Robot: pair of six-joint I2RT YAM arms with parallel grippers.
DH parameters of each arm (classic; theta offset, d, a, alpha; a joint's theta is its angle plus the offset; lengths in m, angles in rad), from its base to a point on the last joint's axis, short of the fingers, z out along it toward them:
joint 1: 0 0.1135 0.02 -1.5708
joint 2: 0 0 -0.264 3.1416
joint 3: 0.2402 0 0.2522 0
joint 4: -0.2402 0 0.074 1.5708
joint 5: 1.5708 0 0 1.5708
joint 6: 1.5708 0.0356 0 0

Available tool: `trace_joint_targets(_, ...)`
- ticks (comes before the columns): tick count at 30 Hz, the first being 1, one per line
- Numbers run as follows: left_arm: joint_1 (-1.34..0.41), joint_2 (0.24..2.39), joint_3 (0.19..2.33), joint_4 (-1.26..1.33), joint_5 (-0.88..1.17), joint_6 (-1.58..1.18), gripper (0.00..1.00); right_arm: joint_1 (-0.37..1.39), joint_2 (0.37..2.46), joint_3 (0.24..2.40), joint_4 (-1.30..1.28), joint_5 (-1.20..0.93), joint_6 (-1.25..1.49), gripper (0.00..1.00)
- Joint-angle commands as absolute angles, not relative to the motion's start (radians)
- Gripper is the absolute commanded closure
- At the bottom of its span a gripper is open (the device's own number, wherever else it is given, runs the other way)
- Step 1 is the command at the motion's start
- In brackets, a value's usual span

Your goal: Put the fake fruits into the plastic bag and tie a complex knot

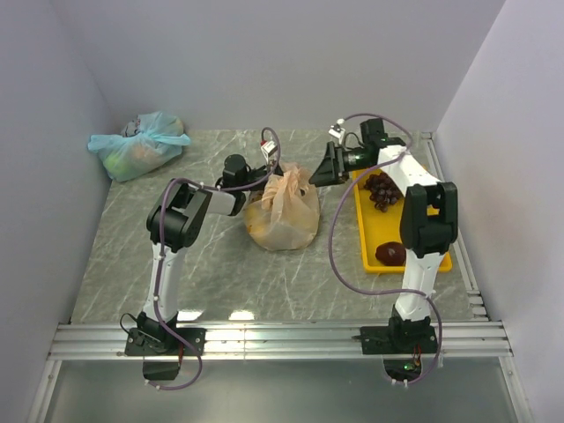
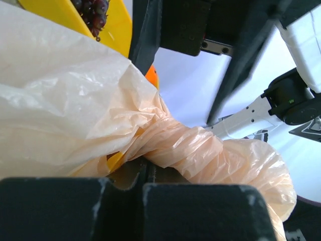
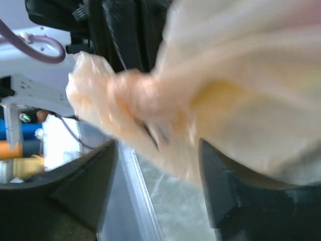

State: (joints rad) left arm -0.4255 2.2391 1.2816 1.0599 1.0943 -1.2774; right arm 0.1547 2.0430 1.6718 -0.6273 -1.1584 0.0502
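Observation:
The peach plastic bag [image 1: 282, 218] stands mid-table, bulging with fruits that show only dimly through it. My left gripper [image 1: 264, 173] is at its top left, shut on a twisted handle [image 2: 200, 150] that runs out from between its fingers [image 2: 145, 175]. My right gripper [image 1: 319, 167] is open at the bag's top right. The bunched handle [image 3: 115, 100] lies blurred just above its spread fingers [image 3: 158, 170]. Purple grapes [image 1: 382, 189] and a dark maroon fruit [image 1: 389, 254] lie on the yellow tray [image 1: 363, 238]. The grapes also show in the left wrist view [image 2: 93, 12].
A tied pale blue-green bag [image 1: 139, 144] lies at the back left corner. The yellow tray runs along the right side, under my right arm. Walls close the table at left, back and right. A metal rail [image 1: 282, 339] runs along the near edge.

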Motion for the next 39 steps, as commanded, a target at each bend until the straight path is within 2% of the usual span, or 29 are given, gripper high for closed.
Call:
trace_joint_targets(1,-0.436,2.217,1.289,1.172,1.103,-1.295,0.99,0.124,1.974,1.644,-0.755,-1.141,-0.044,0.36)
trace_joint_targets(3,-0.437,2.215,1.284,1.19,1.103,-1.307,1.0,0.126,1.965,1.635,-0.736,-1.131,-0.028,0.46)
trace_joint_targets(15,-0.451,2.227,1.307,1.206,1.12,-1.292,1.0,0.186,2.032,1.655,-0.612,-1.201,0.133,0.47)
trace_joint_targets(23,-0.456,2.23,1.315,1.226,1.131,-1.29,1.0,0.245,2.074,1.709,-0.738,-1.16,0.018,0.51)
trace_joint_targets(26,-0.457,2.223,1.304,1.226,1.134,-1.287,0.99,0.245,2.071,1.703,-0.716,-1.137,0.028,0.6)
trace_joint_targets(27,-0.454,2.221,1.299,1.233,1.135,-1.289,0.99,0.241,2.069,1.7,-0.709,-1.129,0.034,0.74)
trace_joint_targets(29,-0.456,2.215,1.284,1.252,1.137,-1.296,0.99,0.235,2.071,1.697,-0.687,-1.138,0.064,0.84)
trace_joint_targets(31,-0.453,2.211,1.273,1.25,1.14,-1.29,0.99,0.215,2.074,1.703,-0.678,-1.158,0.095,0.8)
trace_joint_targets(32,-0.454,2.21,1.267,1.24,1.141,-1.278,0.99,0.21,2.074,1.704,-0.67,-1.179,0.106,0.69)
trace_joint_targets(35,-0.454,2.207,1.261,1.242,1.146,-1.275,0.99,0.201,2.074,1.712,-0.649,-1.212,0.136,0.55)
trace_joint_targets(39,-0.456,2.21,1.27,1.223,1.152,-1.258,0.99,0.201,2.074,1.701,-0.608,-1.256,0.211,0.51)
